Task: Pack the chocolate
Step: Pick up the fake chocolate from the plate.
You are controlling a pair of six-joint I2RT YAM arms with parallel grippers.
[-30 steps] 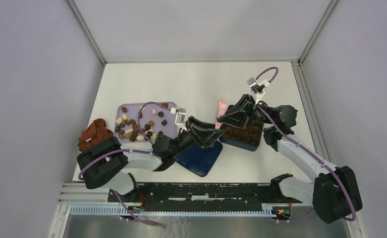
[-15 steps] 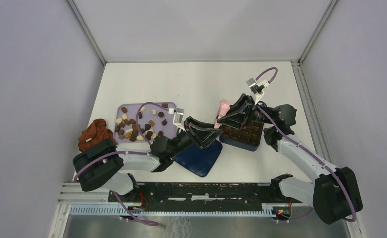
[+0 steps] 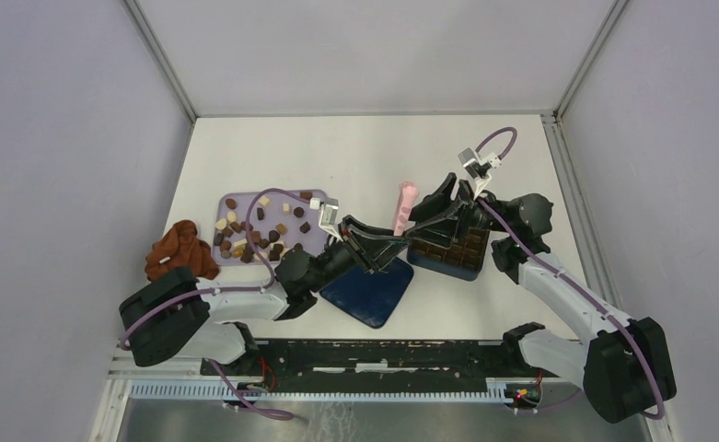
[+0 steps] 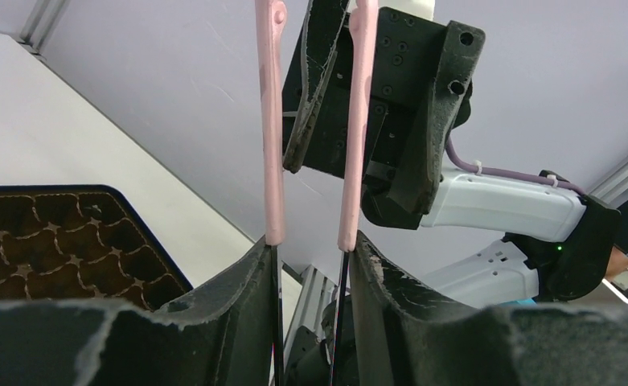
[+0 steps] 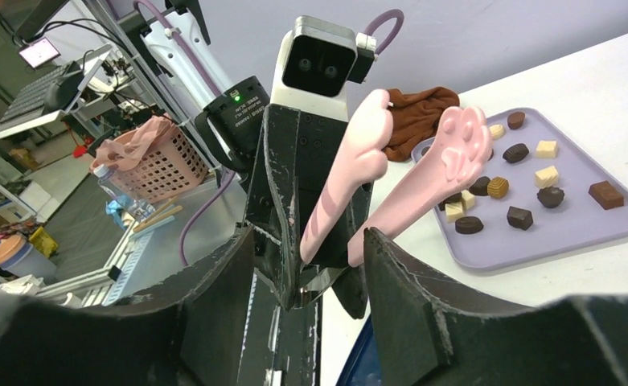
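From above, the chocolate (image 3: 254, 235) lies scattered on the lilac tray (image 3: 248, 197), and the left gripper (image 3: 388, 250) is clamped on the pink tongs (image 3: 403, 204), just beside the right gripper (image 3: 432, 207). The left wrist view shows both tong arms pinched between the left fingers (image 4: 238, 310). In the right wrist view the paw-shaped tips stand between the parted right fingers (image 5: 431, 297).

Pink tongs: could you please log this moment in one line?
left gripper: holds pink tongs | right gripper: jaws open around tongs | chocolate: on lilac tray
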